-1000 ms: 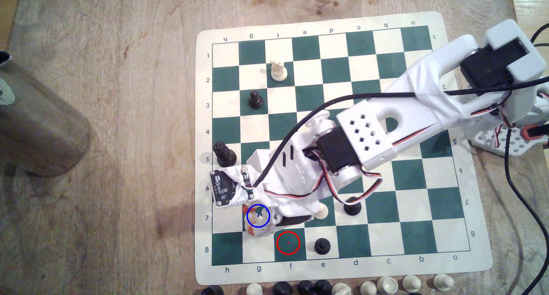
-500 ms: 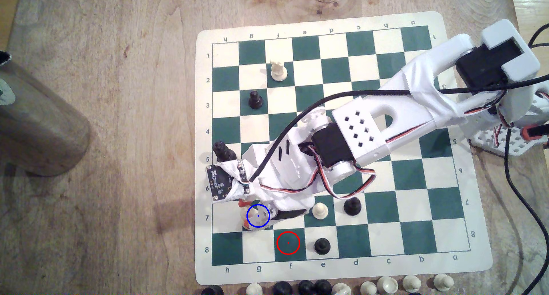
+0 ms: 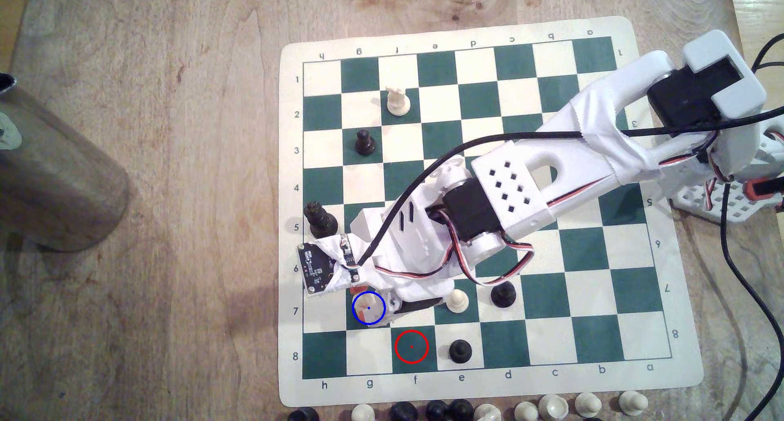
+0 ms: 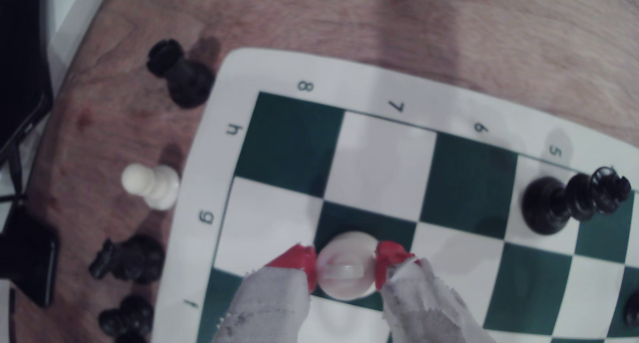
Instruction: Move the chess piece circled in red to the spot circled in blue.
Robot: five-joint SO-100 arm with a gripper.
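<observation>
The cream-white chess piece [image 3: 364, 307] stands inside the blue ring on the dark green spot [image 3: 353, 324], square g7, partly covered by my wrist. In the wrist view the chess piece [image 4: 345, 265] rests on that green spot [image 4: 359, 218]. My gripper [image 4: 345, 267] is shut on it, one red-tipped finger [image 4: 299, 260] pressing each side. From the exterior view my gripper [image 3: 368, 310] hangs right over the ring. The red-ringed green square [image 3: 411, 347] on f8 holds nothing.
Close by on the board are a white pawn [image 3: 458, 300], black pawns [image 3: 503, 294] [image 3: 460, 351] and a tall black piece [image 3: 320, 219]. Further off stand a black pawn [image 3: 365, 142] and a white piece [image 3: 397, 101]. Spare pieces line both board edges. A metal cylinder [image 3: 55, 171] stands at the exterior view's left.
My wrist drifted slightly toward the exterior view's upper left, then came back over the blue ring. The chess piece has stayed between the fingers on g7.
</observation>
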